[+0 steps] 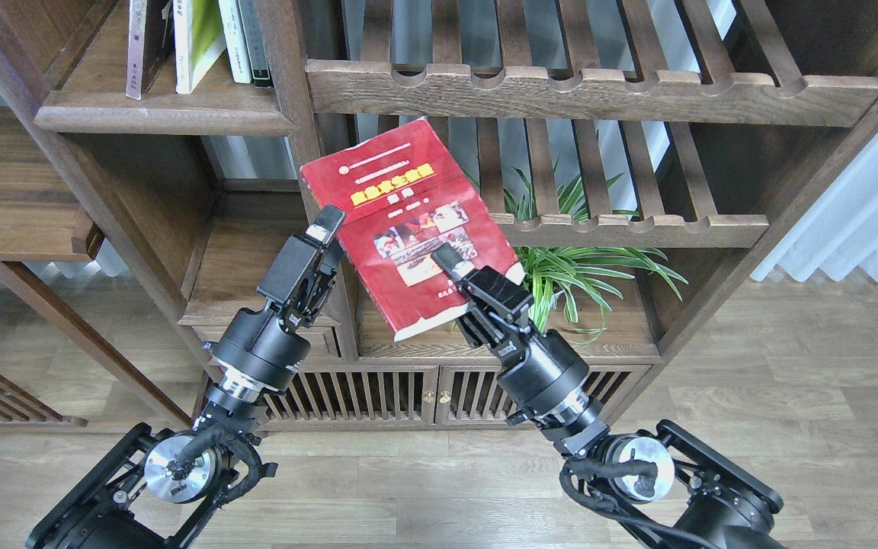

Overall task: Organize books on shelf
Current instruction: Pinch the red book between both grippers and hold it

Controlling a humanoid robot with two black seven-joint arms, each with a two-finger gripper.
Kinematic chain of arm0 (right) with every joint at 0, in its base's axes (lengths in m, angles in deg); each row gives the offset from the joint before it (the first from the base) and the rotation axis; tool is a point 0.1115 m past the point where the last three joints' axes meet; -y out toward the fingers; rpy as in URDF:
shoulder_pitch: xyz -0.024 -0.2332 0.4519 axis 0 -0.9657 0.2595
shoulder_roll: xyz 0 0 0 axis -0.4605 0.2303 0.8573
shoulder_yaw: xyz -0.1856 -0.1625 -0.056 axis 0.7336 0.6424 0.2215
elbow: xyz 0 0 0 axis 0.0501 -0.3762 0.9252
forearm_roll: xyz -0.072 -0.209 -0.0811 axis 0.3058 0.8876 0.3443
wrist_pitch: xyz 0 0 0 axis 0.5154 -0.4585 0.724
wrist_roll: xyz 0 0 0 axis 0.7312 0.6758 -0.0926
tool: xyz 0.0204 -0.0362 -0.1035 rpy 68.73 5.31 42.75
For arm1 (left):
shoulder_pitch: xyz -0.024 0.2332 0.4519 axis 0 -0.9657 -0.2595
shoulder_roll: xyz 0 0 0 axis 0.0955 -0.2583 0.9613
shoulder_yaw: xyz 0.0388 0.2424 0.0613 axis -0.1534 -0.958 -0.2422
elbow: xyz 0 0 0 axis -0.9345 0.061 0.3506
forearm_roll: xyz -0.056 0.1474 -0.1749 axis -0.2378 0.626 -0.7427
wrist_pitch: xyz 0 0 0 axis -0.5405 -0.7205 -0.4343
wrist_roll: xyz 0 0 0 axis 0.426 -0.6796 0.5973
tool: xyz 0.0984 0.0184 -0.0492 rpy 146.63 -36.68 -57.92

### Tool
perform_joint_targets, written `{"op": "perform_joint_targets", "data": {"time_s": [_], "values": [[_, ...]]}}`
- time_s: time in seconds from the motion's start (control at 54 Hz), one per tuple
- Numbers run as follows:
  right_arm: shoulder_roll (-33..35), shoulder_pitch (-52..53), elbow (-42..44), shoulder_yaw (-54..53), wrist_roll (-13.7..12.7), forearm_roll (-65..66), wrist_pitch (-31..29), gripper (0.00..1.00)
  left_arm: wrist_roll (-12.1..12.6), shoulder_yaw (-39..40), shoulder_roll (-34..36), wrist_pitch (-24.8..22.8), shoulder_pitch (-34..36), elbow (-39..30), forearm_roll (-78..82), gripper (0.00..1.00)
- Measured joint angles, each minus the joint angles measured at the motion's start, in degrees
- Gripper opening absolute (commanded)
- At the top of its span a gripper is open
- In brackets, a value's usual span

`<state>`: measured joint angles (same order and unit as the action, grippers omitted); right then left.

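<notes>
Red book (408, 221) tilted at frame centre, clamped at its lower edge by right pincer (450, 263); left pincer (326, 226) beside its left edge, grip state indeterminate.

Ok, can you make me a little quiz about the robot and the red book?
1. True or false: the red book stands on the shelf with the other books.
2. Which pincer holds the red book? A) left B) right C) both
3. Fill in: behind the red book, low on the right, grows a green ____.

Key:
1. False. It is tilted in the air, below that shelf.
2. B. The right pincer is shut on its lower edge; the left pincer is beside its left edge, and whether it touches cannot be told.
3. Plant.
</notes>
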<state>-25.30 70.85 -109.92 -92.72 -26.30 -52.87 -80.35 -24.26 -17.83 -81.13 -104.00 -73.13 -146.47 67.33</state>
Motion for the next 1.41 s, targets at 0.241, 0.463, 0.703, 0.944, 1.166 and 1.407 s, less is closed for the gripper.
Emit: {"op": "perform_joint_targets", "data": {"time_s": [0.241,0.463,0.703,0.944,1.166,1.407], "values": [[-0.2,-0.2,1.1,1.5,-0.1,0.7,0.0,0.05,0.1,-1.8,0.0,0.0,-0.4,0.0,-2.3,0.83],[-1.2,-0.1,2.2,1.7,-0.1,1.7,0.0,0.05,0.1,-3.3,0.0,0.0,-0.6,0.1,-4.9,0.83],[-1.6,-0.1,2.4,1.7,-0.3,1.9,0.0,0.05,0.4,-3.6,0.0,0.0,-0.4,0.4,-7.6,0.79],[-1.7,-0.1,2.6,1.9,-1.1,2.1,0.0,0.05,0.5,-3.7,0.0,0.0,0.1,0.4,-10.4,0.69],[-1.8,0.0,3.0,2.0,-1.3,3.1,0.0,0.05,0.7,-3.9,1.2,0.0,0.3,0.3,-10.5,0.5],[-2.1,0.3,4.0,1.9,-1.3,4.0,0.0,0.05,1.0,-4.0,2.0,0.0,0.7,0.3,-10.5,0.37]]}}
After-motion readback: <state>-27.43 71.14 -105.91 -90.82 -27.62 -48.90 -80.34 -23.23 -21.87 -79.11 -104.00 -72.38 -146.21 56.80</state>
